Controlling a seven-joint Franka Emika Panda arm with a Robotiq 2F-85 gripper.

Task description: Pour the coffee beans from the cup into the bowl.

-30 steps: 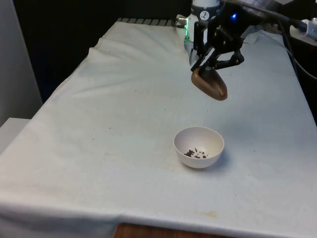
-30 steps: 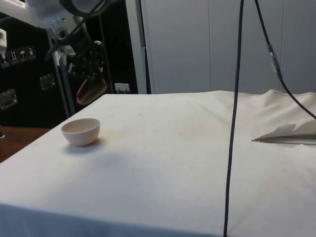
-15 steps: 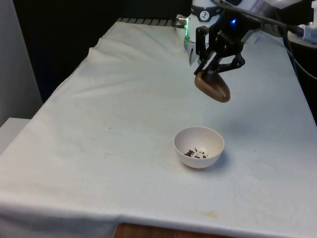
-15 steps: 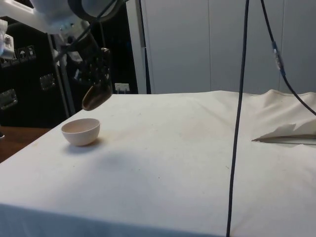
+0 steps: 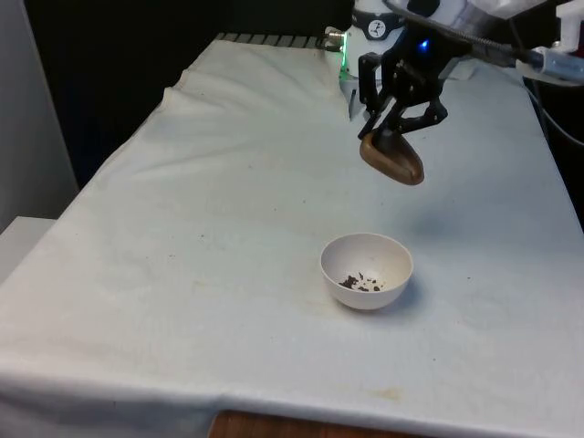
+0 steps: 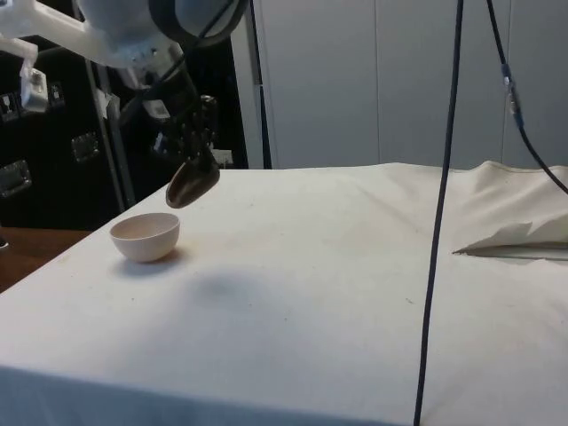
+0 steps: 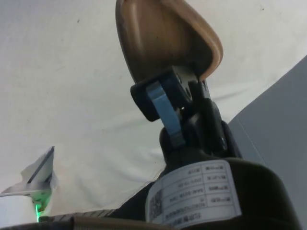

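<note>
A brown cup (image 5: pixel 393 161) hangs tilted in the air, and my gripper (image 5: pixel 391 128) is shut on its rim. In the side view the cup (image 6: pixel 193 184) is up and to the right of the bowl, not over it. The white bowl (image 5: pixel 366 270) stands on the cloth near the table's front with a few coffee beans (image 5: pixel 361 283) in its bottom. From the side the bowl (image 6: pixel 145 236) sits near the table's edge. The wrist view looks into the cup (image 7: pixel 163 40), whose inside appears bare, with a finger (image 7: pixel 163 108) clamped on its wall.
The white cloth (image 5: pixel 228 210) covers the table, with a raised fold (image 6: pixel 515 235) in the side view. A black cable (image 6: pixel 439 213) hangs down across the side view. A small white object (image 5: pixel 347 96) stands behind the gripper near the robot's base.
The gripper with the cup has drawn back from the bowl towards the robot and sunk slightly. The cup stays tilted. The bowl and beans have not moved.
</note>
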